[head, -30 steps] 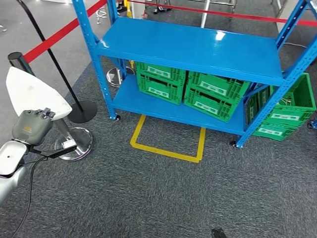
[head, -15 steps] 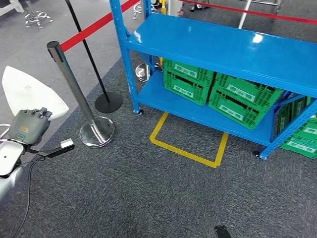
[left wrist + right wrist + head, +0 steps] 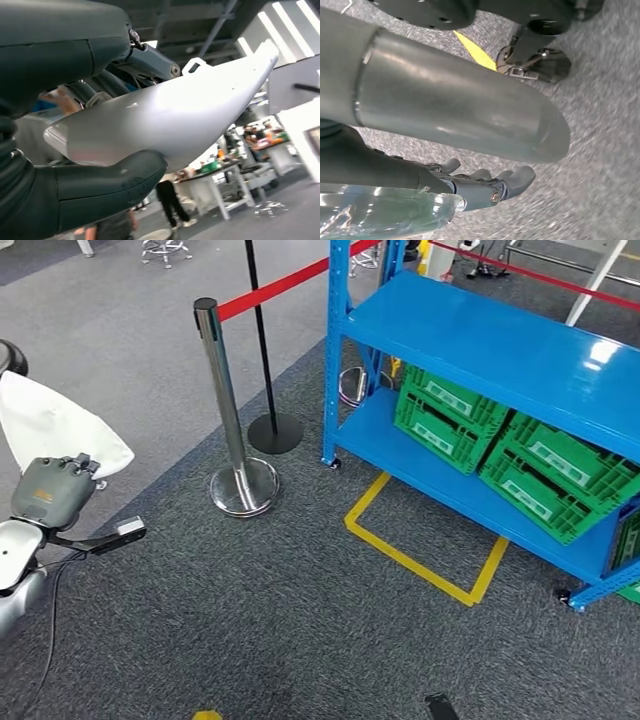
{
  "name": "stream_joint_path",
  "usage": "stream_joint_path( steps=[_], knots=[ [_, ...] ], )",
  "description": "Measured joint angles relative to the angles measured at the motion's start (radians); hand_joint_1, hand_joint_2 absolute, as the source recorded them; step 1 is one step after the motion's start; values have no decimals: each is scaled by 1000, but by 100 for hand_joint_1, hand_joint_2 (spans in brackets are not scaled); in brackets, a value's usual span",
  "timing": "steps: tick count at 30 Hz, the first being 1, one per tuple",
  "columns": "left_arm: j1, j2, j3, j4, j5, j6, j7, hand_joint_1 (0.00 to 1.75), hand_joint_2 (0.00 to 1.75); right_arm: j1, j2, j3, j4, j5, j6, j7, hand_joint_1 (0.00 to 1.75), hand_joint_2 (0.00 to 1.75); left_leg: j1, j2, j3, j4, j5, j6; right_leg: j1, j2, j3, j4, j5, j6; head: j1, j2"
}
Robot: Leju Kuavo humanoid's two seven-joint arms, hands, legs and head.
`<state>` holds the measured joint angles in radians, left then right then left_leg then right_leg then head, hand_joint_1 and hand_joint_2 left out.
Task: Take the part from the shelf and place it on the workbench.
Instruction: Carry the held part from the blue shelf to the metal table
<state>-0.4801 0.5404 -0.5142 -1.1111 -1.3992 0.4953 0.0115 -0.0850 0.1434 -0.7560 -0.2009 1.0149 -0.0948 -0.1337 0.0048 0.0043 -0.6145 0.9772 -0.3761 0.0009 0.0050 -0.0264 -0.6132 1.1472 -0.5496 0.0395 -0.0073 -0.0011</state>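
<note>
White part (image 3: 56, 425), smooth, glossy and curved to a tapering point, is riding in the left hand (image 3: 51, 492), thumb (image 3: 109, 182) and dark fingers clamping its shell. Right hand (image 3: 486, 187) is hanging over speckled grey carpet (image 3: 302, 620), fingers gently curled and holding nothing. Blue steel shelf (image 3: 483, 340) is carrying ribbed green crates (image 3: 445, 415).

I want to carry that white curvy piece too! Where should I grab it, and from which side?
Probably along its long edge, away from the pointed tip, coming in from the side as the left hand does. The white part is a thin curved shell that narrows to a point, so a thumb under the edge and fingers over it can pinch it. The narrow tip would likely slip.
</note>
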Motion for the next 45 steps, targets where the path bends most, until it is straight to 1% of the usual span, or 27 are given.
stream_joint_path(
  steps=[2, 3, 4, 5, 7, 9, 11, 12, 14, 16, 18, 19, 20, 22, 24, 26, 27, 29, 31, 33, 34, 36, 38, 40, 42, 43, 45],
  knots=[
    [-3, -1, -1, 0, 3, -5, -5, 175, 175, 3, 0, 0, 0, -1, 1, 0, 0, 0, -2, -25, -2, 0, 2, 5, 0, 23, -66, 136, -49, -2, 0, 0],
    [-4, -2, -2, 0, 5, -7, -8, 175, 175, 5, 0, 0, 0, -1, 1, 0, 0, 0, -2, -39, -2, 0, 2, 5, 1, 25, -82, 163, -49, -3, 0, 0],
    [-6, -1, -3, 0, 9, -11, -11, 175, 175, 6, 0, 0, 0, -2, 1, 0, 0, 0, -3, -54, -2, 1, 4, 5, 1, 28, -81, 153, -31, -6, 0, 0],
    [-9, -1, -4, 0, 12, -14, -14, 175, 175, 6, 0, 0, 0, -2, 1, -1, 0, 0, -2, -69, -2, 1, 5, 3, 0, 35, -58, 98, 6, -8, 0, 0],
    [-17, -1, -4, 0, 16, -19, -18, 175, 175, 5, 0, 0, 0, -3, 1, -1, 0, 0, -1, -96, -5, 3, 8, -3, -7, 83, 8, -47, 70, -12, 0, 0],
    [-25, 0, -5, -1, 18, -21, -18, 175, 175, 5, 0, 0, 1, -3, 1, -1, 0, 0, 0, -121, -14, 4, 16, -14, -13, 120, 42, -118, 89, -15, -1, 0],
    [-28, 6, -6, -2, 18, -21, -18, 175, 175, 4, 1, 0, 1, -3, 2, -1, 0, 0, 4, -147, -23, 1, 27, -29, -12, 106, 44, -122, 92, -22, -1, 0],
    [-28, 10, -6, -2, 18, -21, -18, 175, 175, 4, 2, 0, 0, -3, 2, -2, 0, 0, 4, -143, -28, 3, 25, -35, -12, 93, 44, -123, 95, -28, -2, 0],
    [-33, 16, -6, -2, 23, -22, -19, 175, 175, 3, 3, 0, 0, -4, 1, -3, 0, 0, 1, -94, -56, 56, -10, -43, -14, 66, 43, -128, 102, -39, -10, 0],
    [-40, 15, -10, -2, 39, -26, -26, 175, 175, 5, 2, 0, 0, -5, 0, -5, 0, 0, 0, -33, -115, 187, -78, -50, -11, 38, 41, -129, 103, -44, -17, 0],
    [-42, 13, -15, -2, 62, -37, -38, 175, 175, 7, 2, 0, 0, -8, 0, -6, 0, 0, 3, -16, -160, 292, -114, -54, -9, 8, 40, -129, 103, -45, -18, 0],
    [-44, 13, -17, -2, 74, -45, -45, 175, 175, 7, 2, 0, 0, -9, -1, -6, 0, 0, 5, -14, -156, 293, -106, -55, -9, -7, 39, -129, 102, -45, -18, 0],
    [-48, 13, -18, -2, 85, -53, -50, 175, 175, 8, 2, 0, 0, -10, -1, -7, 0, 0, 6, -8, -131, 253, -81, -55, -9, -22, 40, -129, 102, -44, -18, 0],
    [-63, 12, -19, -2, 102, -64, -58, 175, 175, 8, 2, 0, 0, -13, -1, -9, 0, 0, 2, 34, -49, 114, -28, -55, -6, -48, 42, -128, 98, -39, -19, 0],
    [-79, 8, -21, -4, 108, -72, -60, 175, 175, 7, 2, -1, 0, -16, -2, -11, 0, 0, -4, 67, -1, 25, -9, -41, 2, -71, 42, -126, 94, -29, -19, 0],
    [-86, 4, -24, -6, 111, -78, -64, 175, 175, 7, 2, -1, 0, -18, -2, -13, 0, 0, -7, 51, 0, 11, -9, -21, 5, -94, 45, -128, 92, -20, -19, 0],
    [-87, 4, -25, -6, 113, -80, -66, 175, 175, 7, 2, -1, 0, -18, -3, -13, 0, 0, -7, 40, -2, 9, -7, -15, 3, -93, 44, -126, 88, -15, -19, 0],
    [-94, 4, -27, -7, 114, -82, -69, 175, 175, 8, 2, -1, 0, -19, -5, -15, 0, 0, -3, 18, -3, 7, -3, -2, -2, -47, 25, -81, 58, -5, -17, 0],
    [-101, 2, -31, -7, 116, -82, -72, 175, 175, 12, 2, -1, 0, -19, -7, -16, 0, 0, -1, -5, -4, 6, -2, 7, -4, 12, -34, 48, -6, -1, -14, 0],
    [-102, 1, -37, -7, 119, -82, -74, 175, 175, 18, 2, -1, 1, -19, -9, -16, 0, 0, -2, -33, -4, 6, -1, 9, -4, 26, -94, 166, -45, -2, -13, 0],
    [-100, 1, -39, -7, 122, -82, -75, 175, 175, 20, 2, -1, 1, -18, -11, -16, 0, 0, -2, -47, -4, 6, 0, 9, -4, 27, -100, 173, -35, -3, -13, 0],
    [-100, 4, -39, -7, 125, -81, -75, 175, 175, 22, 2, -1, 1, -17, -13, -16, 0, 0, 0, -76, -4, 7, 1, 6, -7, 40, -59, 75, 29, -6, -13, 0],
    [-101, 6, -39, -8, 126, -81, -74, 175, 175, 21, 3, -1, 1, -17, -14, -16, 0, 0, 1, -104, -8, 11, 4, -1, -14, 88, 4, -60, 82, -7, -13, 0],
    [-101, 10, -39, -9, 127, -80, -74, 175, 175, 20, 4, -1, 1, -17, -14, -16, 0, 0, 3, -129, -17, 11, 11, -14, -16, 112, 31, -113, 93, -10, -14, 0],
    [-95, 21, -39, -10, 130, -80, -74, 175, 175, 19, 6, -1, 1, -14, -15, -15, 0, 0, 8, -144, -24, 7, 17, -27, -13, 87, 33, -114, 99, -20, -14, 0],
    [-90, 28, -38, -12, 132, -80, -74, 175, 175, 18, 6, -1, 1, -13, -16, -15, 0, 0, 8, -128, -29, 14, 12, -31, -13, 76, 33, -117, 102, -27, -16, 0],
    [-84, 38, -37, -17, 138, -78, -73, 175, 175, 18, 8, -1, 1, -10, -19, -15, 0, 0, 4, -67, -64, 86, -33, -38, -12, 51, 34, -122, 107, -39, -21, 0]
  ],
)
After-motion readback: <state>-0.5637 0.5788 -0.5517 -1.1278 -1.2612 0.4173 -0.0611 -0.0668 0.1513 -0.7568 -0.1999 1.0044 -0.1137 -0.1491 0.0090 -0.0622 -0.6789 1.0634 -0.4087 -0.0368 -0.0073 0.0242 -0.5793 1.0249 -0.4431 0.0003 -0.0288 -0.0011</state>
